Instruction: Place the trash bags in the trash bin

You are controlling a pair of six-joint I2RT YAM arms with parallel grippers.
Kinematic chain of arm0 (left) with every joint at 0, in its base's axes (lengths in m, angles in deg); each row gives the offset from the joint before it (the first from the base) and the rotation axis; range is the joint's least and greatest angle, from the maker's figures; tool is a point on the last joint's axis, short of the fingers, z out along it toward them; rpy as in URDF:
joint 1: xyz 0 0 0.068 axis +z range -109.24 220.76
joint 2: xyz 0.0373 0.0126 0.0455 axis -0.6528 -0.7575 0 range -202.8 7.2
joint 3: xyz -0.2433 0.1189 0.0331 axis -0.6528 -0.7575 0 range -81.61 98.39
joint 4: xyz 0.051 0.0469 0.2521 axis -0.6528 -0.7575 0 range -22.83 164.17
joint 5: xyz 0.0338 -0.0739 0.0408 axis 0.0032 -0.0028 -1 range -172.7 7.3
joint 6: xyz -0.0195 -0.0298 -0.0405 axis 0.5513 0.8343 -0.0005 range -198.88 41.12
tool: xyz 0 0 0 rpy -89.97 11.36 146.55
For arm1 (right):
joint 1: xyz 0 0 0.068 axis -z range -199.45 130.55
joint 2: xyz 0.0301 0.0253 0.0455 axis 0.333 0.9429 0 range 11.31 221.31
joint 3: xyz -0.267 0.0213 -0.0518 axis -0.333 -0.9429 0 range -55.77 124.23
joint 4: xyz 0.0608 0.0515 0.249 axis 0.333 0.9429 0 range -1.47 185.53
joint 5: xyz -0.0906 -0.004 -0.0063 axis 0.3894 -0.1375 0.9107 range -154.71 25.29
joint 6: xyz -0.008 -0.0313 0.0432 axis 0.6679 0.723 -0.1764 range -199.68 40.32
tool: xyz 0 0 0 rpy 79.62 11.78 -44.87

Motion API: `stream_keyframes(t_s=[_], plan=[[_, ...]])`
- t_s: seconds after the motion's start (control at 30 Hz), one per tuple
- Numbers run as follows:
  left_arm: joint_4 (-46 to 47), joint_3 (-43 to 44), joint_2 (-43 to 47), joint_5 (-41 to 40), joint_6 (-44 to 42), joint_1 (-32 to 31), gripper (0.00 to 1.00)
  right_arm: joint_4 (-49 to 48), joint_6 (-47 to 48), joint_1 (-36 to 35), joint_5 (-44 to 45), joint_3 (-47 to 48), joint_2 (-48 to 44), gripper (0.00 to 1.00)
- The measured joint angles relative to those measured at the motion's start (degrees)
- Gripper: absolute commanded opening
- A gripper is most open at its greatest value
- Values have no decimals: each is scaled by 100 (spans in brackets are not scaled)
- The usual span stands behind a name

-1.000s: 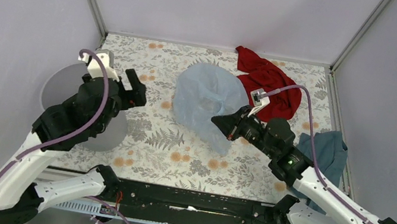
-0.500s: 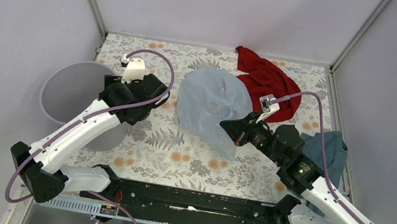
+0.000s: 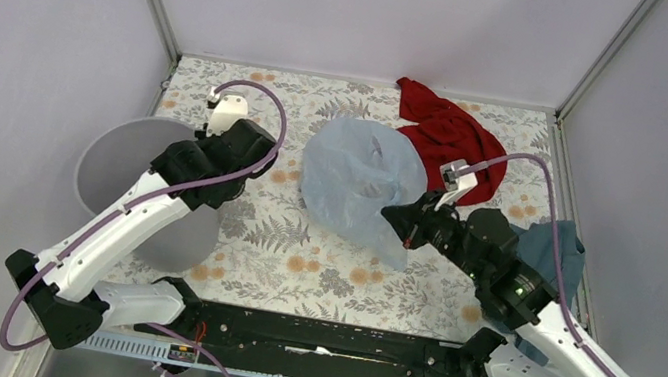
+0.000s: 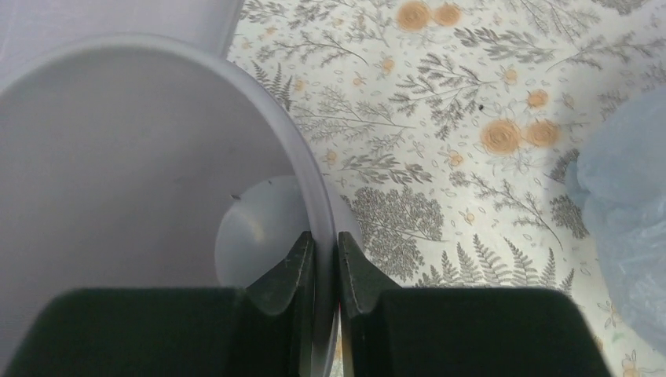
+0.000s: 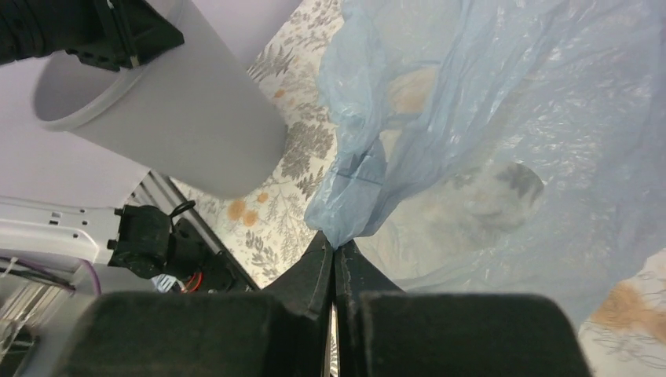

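Observation:
The trash bin (image 3: 116,164), light grey and round, stands at the table's left edge; it also shows in the right wrist view as the bin (image 5: 173,102). My left gripper (image 3: 210,197) is shut on the bin's right rim (image 4: 259,86), one finger inside the wall and one outside, gripper (image 4: 323,239). The pale-blue translucent trash bag (image 3: 352,176) hangs from my right gripper over mid-table. My right gripper (image 3: 400,227) is shut on a pinched corner of the bag (image 5: 487,118), fingertips together at the gripper (image 5: 335,245).
A red cloth (image 3: 450,131) lies at the back right, partly under the bag's far edge. A dark teal cloth (image 3: 552,254) sits by the right wall behind the right arm. The floral table cover (image 3: 271,239) lies between bin and bag.
My left arm swung down to the bin's right rim and its jaws closed on the wall. My right gripper drifted slightly right, still holding the bag's corner.

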Motion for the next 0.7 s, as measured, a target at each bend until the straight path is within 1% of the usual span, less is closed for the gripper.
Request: stream_keyframes(t_s=[0.07,0.13,0.2,0.27,0.37,0.43,0.53,0.67,0.7], plan=[[15,55,0,271,-111,4,10,337,236,0,175,341,-17,0],[87,157,2,715,-280,7,10,599,472,0,358,704,-87,0],[208,227,9,1099,-393,2,6,804,691,0,566,1060,-219,0],[372,302,24,1499,-487,-24,3,964,883,0,796,1379,-413,0],[597,442,39,2017,-549,-166,2,1121,1082,0,1071,1663,-704,0],[787,516,37,2286,-564,-385,2,1209,1172,0,1255,1779,-955,0],[1145,564,-7,2599,-553,-879,0,1285,1248,0,1508,1843,-1261,0],[1663,568,-280,2653,-437,-1663,0,1423,1307,0,1840,1845,-1508,0],[1799,557,-369,2662,-404,-1816,1,1462,1318,0,1923,1847,-1556,0]])
